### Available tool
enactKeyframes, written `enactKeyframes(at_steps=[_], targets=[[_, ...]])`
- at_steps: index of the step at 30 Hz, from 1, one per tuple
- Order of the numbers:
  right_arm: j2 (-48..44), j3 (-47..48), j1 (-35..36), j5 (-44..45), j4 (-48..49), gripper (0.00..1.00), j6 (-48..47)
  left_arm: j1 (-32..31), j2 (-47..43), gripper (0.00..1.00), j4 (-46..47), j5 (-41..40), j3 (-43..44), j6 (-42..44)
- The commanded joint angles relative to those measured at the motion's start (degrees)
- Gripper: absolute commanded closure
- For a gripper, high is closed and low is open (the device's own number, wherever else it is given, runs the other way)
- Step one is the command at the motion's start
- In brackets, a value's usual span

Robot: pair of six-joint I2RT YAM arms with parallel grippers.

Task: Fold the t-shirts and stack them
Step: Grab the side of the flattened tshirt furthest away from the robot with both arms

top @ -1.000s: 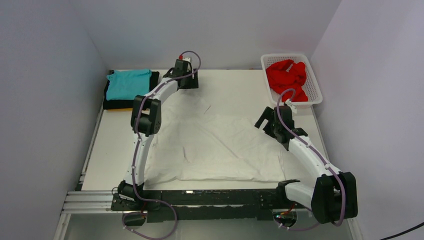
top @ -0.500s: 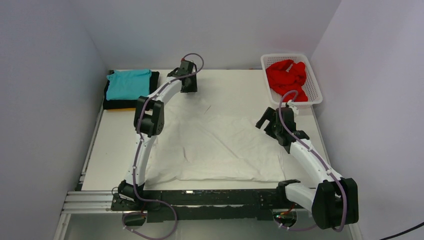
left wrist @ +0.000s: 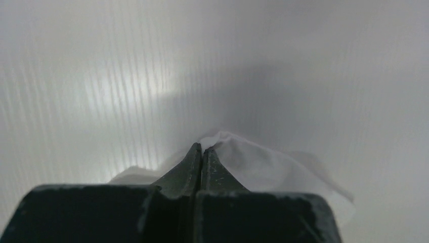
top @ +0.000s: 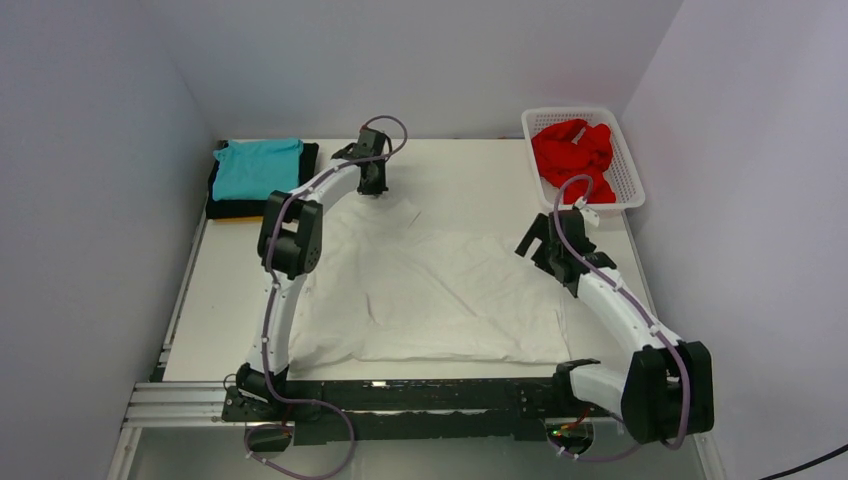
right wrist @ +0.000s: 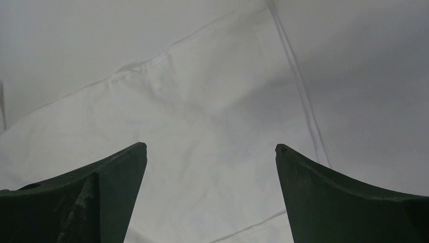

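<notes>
The large white t-shirt (top: 440, 290) lies spread out on the table, wrinkled. My left gripper (top: 375, 190) is at its far left corner, shut on a small peak of white cloth (left wrist: 253, 162) that shows past the closed tips (left wrist: 202, 148). My right gripper (top: 540, 245) hovers open over the shirt's right edge; flat white fabric (right wrist: 202, 111) with a seam lies under and between its fingers (right wrist: 121, 172). A teal t-shirt (top: 255, 165) sits folded on a black one (top: 225, 207), with a yellow-orange edge (top: 225, 219) beneath. A red t-shirt (top: 575, 150) is bunched in the basket.
The white lattice basket (top: 630, 190) stands at the far right corner of the table. The folded stack occupies the far left corner. Walls close in the table on the left, back and right.
My left gripper has gone from open to shut on the shirt's far left corner and drawn slightly nearer. The right gripper has shifted slightly and stays open.
</notes>
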Motion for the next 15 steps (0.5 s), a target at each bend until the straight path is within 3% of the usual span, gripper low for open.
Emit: enactKeyframes(at_steps=[1, 7, 15], targets=[[6.3, 7.3, -0.4, 7.4, -4.1, 0.00, -1.2, -0.1, -11.9, 1.00, 5.6, 0.8, -10.1, 1.4], [18.8, 16.3, -0.4, 11.2, -6.4, 0.00, 0.2, -0.3, -27.1, 1.00, 21.1, 9.6, -29.8, -0.7], [39.1, 32.1, 0.3, 20.9, -10.6, 0.00, 5.7, -0.8, -31.5, 1.00, 24.7, 15.3, -37.3, -0.7]])
